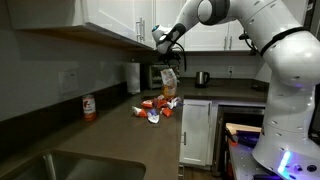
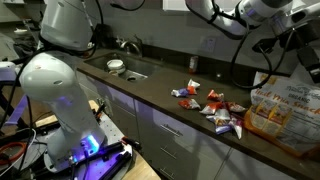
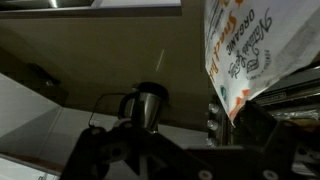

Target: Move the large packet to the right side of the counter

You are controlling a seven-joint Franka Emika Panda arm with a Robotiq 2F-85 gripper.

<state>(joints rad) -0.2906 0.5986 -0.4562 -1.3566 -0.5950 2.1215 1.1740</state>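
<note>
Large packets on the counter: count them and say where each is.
1. The large packet stands on the counter, beside the heap of small packets. Parts of the counter are out of view, so more may be hidden.

Arm outstretched, tool high, jaws wide apart.

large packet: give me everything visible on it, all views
The large packet is a crinkly opaque printed plastic bag, white above and orange-yellow at the bottom, with red-orange lettering. In an exterior view it stands upright on the counter at the end away from the sink, beside a cluster of small red-white packets. In an exterior view the gripper is just above its top; contact cannot be told. In the wrist view its printed face fills the upper right, close to the camera.
</note>
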